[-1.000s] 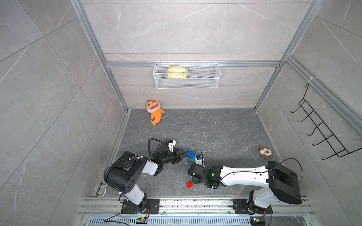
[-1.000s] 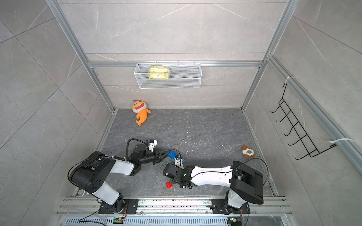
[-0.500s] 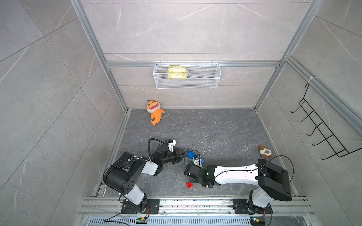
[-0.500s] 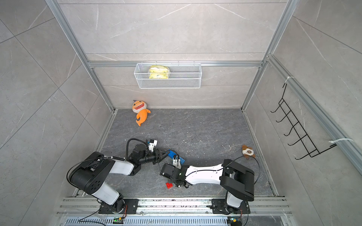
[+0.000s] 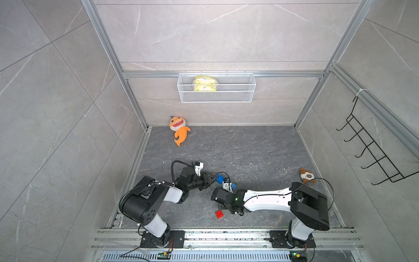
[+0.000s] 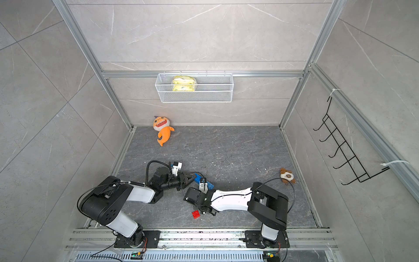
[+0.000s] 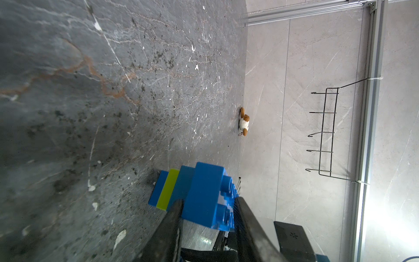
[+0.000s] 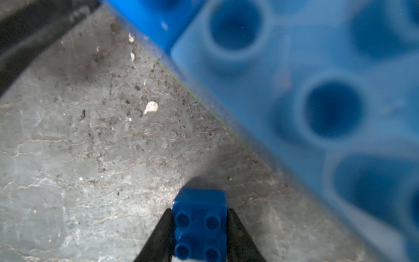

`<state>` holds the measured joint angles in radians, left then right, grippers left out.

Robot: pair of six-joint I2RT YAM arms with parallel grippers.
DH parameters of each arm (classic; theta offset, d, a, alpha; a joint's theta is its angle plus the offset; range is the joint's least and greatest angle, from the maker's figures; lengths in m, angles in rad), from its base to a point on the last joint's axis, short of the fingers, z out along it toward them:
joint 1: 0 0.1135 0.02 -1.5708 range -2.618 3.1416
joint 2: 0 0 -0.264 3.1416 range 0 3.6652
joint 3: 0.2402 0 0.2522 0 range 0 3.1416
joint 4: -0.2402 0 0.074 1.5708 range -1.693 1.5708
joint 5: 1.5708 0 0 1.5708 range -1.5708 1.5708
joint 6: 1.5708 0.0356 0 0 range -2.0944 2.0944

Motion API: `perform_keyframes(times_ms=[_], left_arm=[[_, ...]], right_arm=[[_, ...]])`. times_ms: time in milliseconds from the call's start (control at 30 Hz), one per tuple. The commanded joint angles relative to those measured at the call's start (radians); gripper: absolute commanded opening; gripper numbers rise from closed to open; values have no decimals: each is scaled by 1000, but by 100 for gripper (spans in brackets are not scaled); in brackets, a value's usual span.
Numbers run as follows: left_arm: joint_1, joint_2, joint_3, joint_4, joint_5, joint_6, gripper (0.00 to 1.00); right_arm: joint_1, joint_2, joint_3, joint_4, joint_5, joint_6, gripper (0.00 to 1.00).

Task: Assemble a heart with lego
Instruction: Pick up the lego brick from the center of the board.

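**Item 1, left claw** (image 7: 207, 211): clamped on the heart (image 7: 201, 195). You see a dark finger (image 7: 172, 220) pressed against each side of its thick blue end brick.

**Item 2, heart:** a stepped stack of blue bricks with one lime-green brick (image 7: 166, 191) sandwiched among them. It is upright, studs up. In both top views the heart (image 5: 219, 179) (image 6: 197, 178) is toward the front of the desk (image 5: 249, 147), left of its middle, between the two arms. You cannot tell whether it touches the desk.

**Item 3, right claw** (image 8: 199, 215): closed on a small blue brick (image 8: 200, 202), fingers flat on two opposite sides, four studs facing the wrist camera. The brick is close beside the heart and apart from it; the heart's studded top is blurred in the right wrist view. In the top views the claw's fingers are hidden under its own arm.

**Item 4, red brick** (image 5: 219, 214) (image 6: 196, 214): loose, studs up, near the front edge of the desk, just beside the right arm's wrist.

**Item 5, orange toy fish** (image 5: 179, 130): back left corner of the desk.

**Item 6, small brown toy** (image 5: 306, 175): near the right edge.

**Item 7, wire basket** (image 5: 238, 95): on the back wall, with a yellow packet (image 5: 204, 84) in its left half.

**Item 8, black hook rack** (image 5: 371, 154): on the right wall.
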<state>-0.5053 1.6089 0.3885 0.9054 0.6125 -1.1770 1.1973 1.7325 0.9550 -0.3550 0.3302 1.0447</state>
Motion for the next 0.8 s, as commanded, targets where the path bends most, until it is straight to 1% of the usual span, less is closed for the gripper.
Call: perform_keyframes(times_ms=[0,67,133,267,367,433,533,633,667,767], left_arm=[[1,-20,11,30,31,26,40],[0,-19,13,30,32,27,40],[-1,-20,15,27,32,25,40],[0,-24,19,19,32,25,40],[0,-33,25,-1,32,28,43],[0,-43,30,-29,33,41,44],[1,-51,42,-55,32,52,45],[0,-57,47,-58,33,51,45],[0,-59,45,-61,33,52,45],[0,-64,42,-66,30,55,45]], right_arm=[[-3,11,24,-48,24,-15,27],[-3,1,25,-57,27,-20,22],[-1,-22,24,-61,27,-60,19],[2,-85,40,-97,17,-143,18],[1,-145,78,-163,-6,-277,19],[-12,-172,112,-215,-54,-376,20],[-48,-210,145,-267,-168,-488,19],[-90,-241,178,-319,-253,-600,19],[-109,-247,190,-342,-262,-634,19],[-209,-257,221,-396,-322,-765,20]])
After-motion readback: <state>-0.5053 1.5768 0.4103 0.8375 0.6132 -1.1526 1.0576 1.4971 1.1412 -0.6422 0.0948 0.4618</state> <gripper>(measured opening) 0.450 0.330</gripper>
